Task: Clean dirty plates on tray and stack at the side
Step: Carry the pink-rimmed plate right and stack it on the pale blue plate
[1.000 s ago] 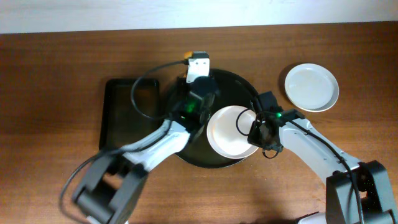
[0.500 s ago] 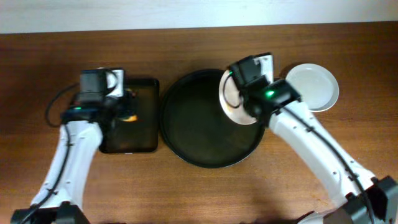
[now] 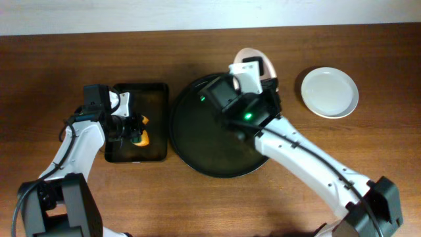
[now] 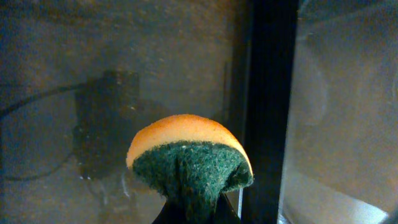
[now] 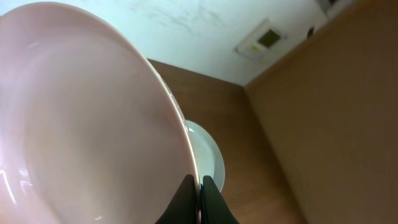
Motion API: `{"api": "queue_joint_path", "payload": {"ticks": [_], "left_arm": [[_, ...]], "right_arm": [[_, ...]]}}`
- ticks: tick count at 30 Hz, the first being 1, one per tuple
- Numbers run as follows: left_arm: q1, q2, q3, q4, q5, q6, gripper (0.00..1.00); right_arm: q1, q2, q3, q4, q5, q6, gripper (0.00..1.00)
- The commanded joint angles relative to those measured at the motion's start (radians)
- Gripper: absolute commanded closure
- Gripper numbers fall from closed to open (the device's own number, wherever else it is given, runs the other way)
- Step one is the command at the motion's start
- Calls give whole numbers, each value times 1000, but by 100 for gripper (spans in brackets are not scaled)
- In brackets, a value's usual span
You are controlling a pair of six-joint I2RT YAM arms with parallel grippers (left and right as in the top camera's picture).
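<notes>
My right gripper (image 5: 199, 198) is shut on the rim of a pale plate (image 5: 93, 124), which it holds tilted on edge. In the overhead view this plate (image 3: 265, 60) peeks out behind the right wrist, over the far rim of the round black tray (image 3: 197, 138). No plate lies on that tray. A second white plate (image 3: 329, 92) lies flat on the table to the right, also seen in the right wrist view (image 5: 210, 157). My left gripper (image 4: 194, 211) is shut on an orange and green sponge (image 4: 189, 158) over the rectangular tray.
The smaller rectangular black tray (image 3: 154, 92) sits left of the round tray, with the sponge (image 3: 139, 136) and left gripper (image 3: 131, 128) above it. Bare wooden table (image 3: 368, 151) lies around both trays. A wall runs along the table's far edge.
The left arm left the round tray with the sponge and moved over the rectangular tray. The right arm lifted the plate off the round tray and tilted it up near the far rim.
</notes>
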Motion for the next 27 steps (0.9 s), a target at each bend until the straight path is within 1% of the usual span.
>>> {"api": "queue_joint_path", "payload": {"ticks": [1,2,5,6,8,9,11,13,15,16,17,19,20,21,23,24,25,26,27], "left_arm": [[5,4,-6,10,-38,24,99],[5,4,-6,13,-38,24,99],[5,5,-6,24,-60,24,99],[5,5,-6,25,-61,24,99],[5,5,-6,25,-61,24,99],[4,5,-6,25,-61,24,99],[5,5,-6,25,-61,24,98],[5,5,-6,29,-61,24,98],[5,5,-6,32,-61,24,98],[5,5,-6,32,-61,24,92],[5,5,-6,32,-61,24,87],[5,5,-6,34,-61,24,83],[5,5,-6,40,-61,24,67],[5,4,-6,49,-61,24,55],[5,4,-6,85,-73,24,33],[5,4,-6,106,-79,28,23],[5,4,-6,127,-78,28,13],[5,2,-6,138,-79,31,4],[5,1,-6,148,-78,31,2]], "right_arm": [[-216,0,17,21,-267,19,96],[-309,-1,17,29,-396,19,96],[-661,6,17,84,-921,19,96],[-733,11,17,99,-1016,19,96],[-947,42,17,145,-1262,19,96],[-1013,62,17,156,-1314,19,96],[-1104,113,17,164,-1355,13,96],[-1149,180,17,174,-1385,8,96],[-1151,231,17,186,-1425,8,96],[-1149,235,17,185,-1418,8,86],[-1150,234,17,185,-1414,8,67],[-1152,209,36,163,-1415,-29,30],[-1149,192,61,126,-1415,-73,15],[-1142,177,94,78,-1418,-98,13],[-1102,165,180,-36,-1473,-171,13],[-1064,165,224,-90,-1523,-249,12],[-1015,165,259,-138,-1548,-317,10],[-948,165,289,-184,-1548,-365,7],[-888,165,290,-193,-1546,-386,4]]}}
